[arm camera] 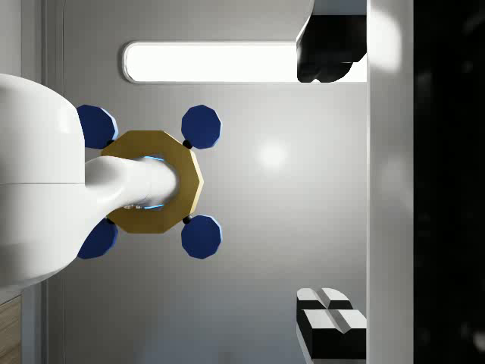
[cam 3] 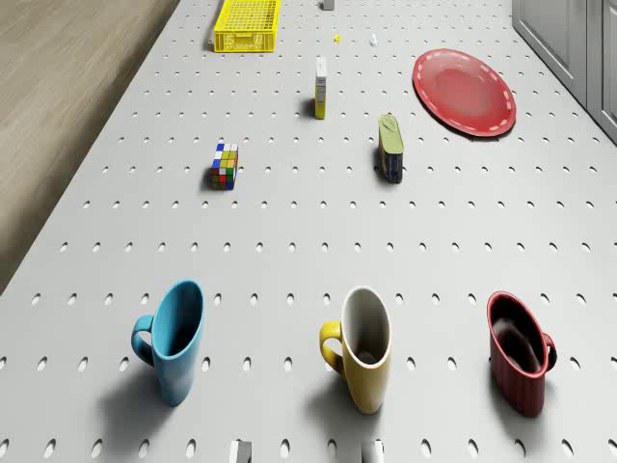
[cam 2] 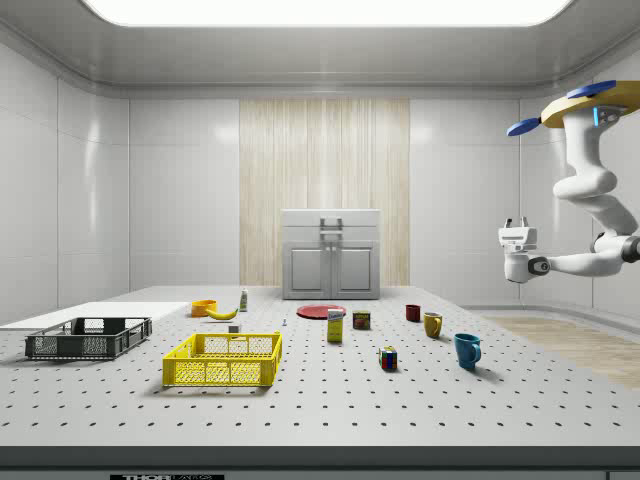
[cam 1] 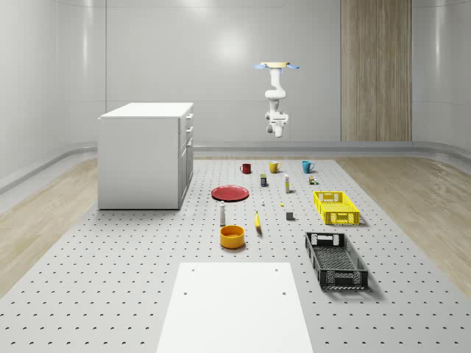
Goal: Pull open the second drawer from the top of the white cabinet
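Note:
The white cabinet [cam 1: 143, 154] stands on the perforated table at the whole-scene view's left, its drawer fronts [cam 1: 188, 135] facing right. In the side view the cabinet [cam 2: 331, 255] is at the back centre with handles [cam 2: 331, 229] on its upper drawers, all shut. The drone [cam 1: 277, 66] hovers high above the far end of the table, beyond the row of mugs and well apart from the cabinet. Its arm hangs below with the gripper [cam 2: 516, 224] turned upward. In the wrist view the gripper [arm camera: 331, 186] is open, nothing between its fingers [arm camera: 330, 322], and it looks at the drone body [arm camera: 155, 182].
Nearest the drone stand a blue mug [cam 3: 174, 338], a yellow mug [cam 3: 364, 347] and a red mug [cam 3: 521, 352]. Further on lie a colour cube [cam 3: 225, 166], a red plate [cam 3: 464, 92], small boxes, a yellow crate [cam 1: 335, 207], a black crate [cam 1: 335, 259] and an orange bowl [cam 1: 232, 236].

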Motion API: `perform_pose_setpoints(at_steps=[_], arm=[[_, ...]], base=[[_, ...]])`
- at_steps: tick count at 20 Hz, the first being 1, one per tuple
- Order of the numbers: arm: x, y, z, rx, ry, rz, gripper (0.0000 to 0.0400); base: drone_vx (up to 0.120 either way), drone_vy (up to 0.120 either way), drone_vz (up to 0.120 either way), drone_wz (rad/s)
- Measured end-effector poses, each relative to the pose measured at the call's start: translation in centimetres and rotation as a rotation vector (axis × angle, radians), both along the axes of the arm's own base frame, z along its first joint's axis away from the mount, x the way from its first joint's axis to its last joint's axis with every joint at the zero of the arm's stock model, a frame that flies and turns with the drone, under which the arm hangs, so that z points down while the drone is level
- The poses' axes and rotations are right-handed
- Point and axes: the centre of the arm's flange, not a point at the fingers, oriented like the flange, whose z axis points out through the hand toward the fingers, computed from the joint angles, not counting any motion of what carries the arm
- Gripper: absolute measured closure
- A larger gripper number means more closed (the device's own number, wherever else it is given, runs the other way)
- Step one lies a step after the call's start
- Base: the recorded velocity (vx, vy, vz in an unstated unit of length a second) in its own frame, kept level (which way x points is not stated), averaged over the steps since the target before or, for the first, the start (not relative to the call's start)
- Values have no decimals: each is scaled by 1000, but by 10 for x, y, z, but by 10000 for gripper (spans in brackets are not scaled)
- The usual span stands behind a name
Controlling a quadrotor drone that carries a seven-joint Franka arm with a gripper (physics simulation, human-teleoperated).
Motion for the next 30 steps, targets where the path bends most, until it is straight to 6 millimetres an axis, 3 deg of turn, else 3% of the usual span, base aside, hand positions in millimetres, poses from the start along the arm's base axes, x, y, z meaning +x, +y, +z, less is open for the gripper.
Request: perform_pose_setpoints(at_steps=[4,10,11,12,16,20,24,30], arm=[[-4,0,30,0,-3,0,71],[-2,0,66,0,-8,0,94],[-2,-1,71,16,-8,-1,95],[-1,-13,74,146,-6,-2,95],[1,-68,56,765,4,7,92],[2,-91,29,1161,10,14,94],[3,-97,12,1369,13,18,97],[4,-99,0,1502,15,20,99]], base=[[0,0,0,0],[0,0,0,0],[0,0,0,0],[0,0,0,0],[0,-20,0,0],[90,-120,0,0],[120,-120,80,0],[120,-120,120,0]])
